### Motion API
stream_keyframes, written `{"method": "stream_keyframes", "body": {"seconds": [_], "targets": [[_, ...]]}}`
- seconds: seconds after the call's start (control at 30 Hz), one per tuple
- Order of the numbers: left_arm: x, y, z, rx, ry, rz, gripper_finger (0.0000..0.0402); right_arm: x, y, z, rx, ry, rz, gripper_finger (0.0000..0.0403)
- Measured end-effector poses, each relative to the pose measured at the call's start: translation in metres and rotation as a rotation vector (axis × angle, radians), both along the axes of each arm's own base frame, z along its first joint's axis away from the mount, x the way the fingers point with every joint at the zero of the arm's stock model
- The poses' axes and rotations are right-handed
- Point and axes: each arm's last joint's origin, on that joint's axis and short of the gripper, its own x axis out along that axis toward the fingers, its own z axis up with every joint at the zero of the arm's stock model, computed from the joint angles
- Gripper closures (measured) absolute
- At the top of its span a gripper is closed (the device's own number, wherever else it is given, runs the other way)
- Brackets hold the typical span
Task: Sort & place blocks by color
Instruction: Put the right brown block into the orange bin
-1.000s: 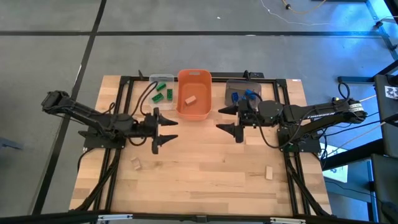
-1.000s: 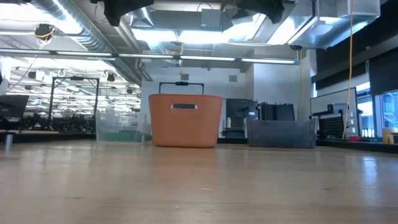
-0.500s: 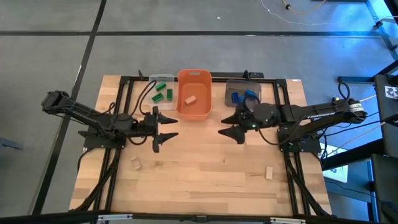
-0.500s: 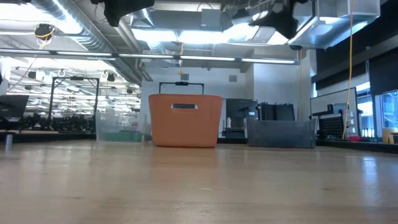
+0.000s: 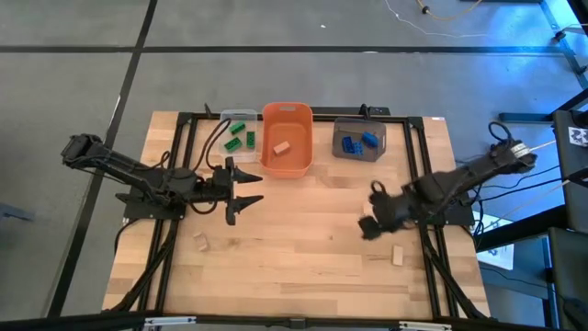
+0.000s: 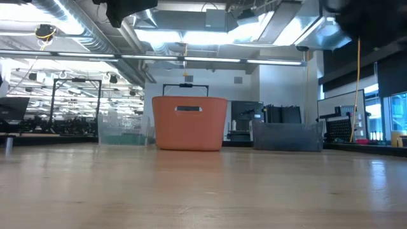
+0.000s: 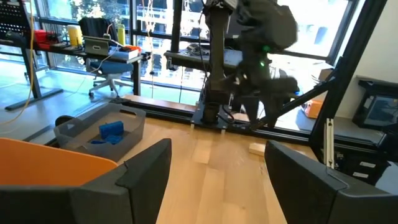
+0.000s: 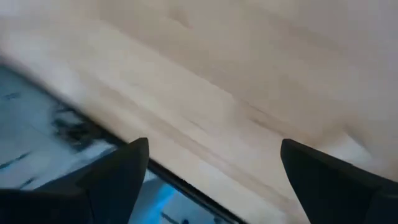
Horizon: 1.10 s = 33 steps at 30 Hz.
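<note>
Two tan blocks lie flat on the wooden table: one near the left [image 5: 199,241], one near the right [image 5: 398,255], also in the left wrist view [image 7: 257,148]. Green blocks [image 5: 239,137] lie in the clear bin, a tan block [image 5: 281,146] in the orange bin, and blue blocks [image 5: 358,142] in the grey bin. My left gripper [image 5: 241,190] [image 7: 217,186] hangs open and level, left of centre, above the table. My right gripper [image 5: 370,210] [image 8: 214,149] is open and tipped downward over the right half of the table, a little short of the right tan block.
The clear bin [image 6: 124,130], orange bin [image 6: 189,123] and grey bin [image 6: 287,135] stand in a row along the table's far edge. Bare wood lies between the two arms and along the near edge. Black frame rails run along the table's sides.
My right gripper has swung away from the grey bin toward the table's near right, sinking, rolling and tipping from level to pointing downward. Its fingers have stayed open. The blocks have not moved.
</note>
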Motion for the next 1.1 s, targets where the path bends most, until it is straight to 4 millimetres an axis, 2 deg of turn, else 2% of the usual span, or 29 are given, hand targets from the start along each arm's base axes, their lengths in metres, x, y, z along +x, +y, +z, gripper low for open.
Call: {"method": "stream_keyframes", "body": {"seconds": [0.2, 0.37, 0.53, 0.77, 0.93, 1.1], "targets": [[0.0, 0.0, 0.0, 0.0, 0.0, 0.0, 0.015, -0.025, 0.037, -0.021, -0.07, 0.293, -0.166, 0.004], [0.0, 0.0, 0.0, 0.0, 0.0, 0.0, 0.015, -0.031, 0.063, -0.043, -0.135, 0.432, -0.27, 0.004], [0.0, 0.0, 0.0, 0.0, 0.0, 0.001, 0.015, -0.031, 0.079, -0.07, -0.18, 0.578, -0.259, 0.004], [0.0, 0.0, 0.002, -0.006, -0.02, 0.013, 0.015, -0.037, 0.077, -0.109, -0.118, 0.549, -0.281, 0.004], [0.0, 0.001, 0.004, -0.012, -0.04, 0.017, 0.015, -0.043, 0.068, -0.122, -0.141, 0.568, -0.297, 0.004], [0.0, 0.001, 0.004, -0.014, -0.044, 0.018, 0.015, -0.041, 0.066, -0.129, -0.099, 0.513, -0.295, 0.004]]}}
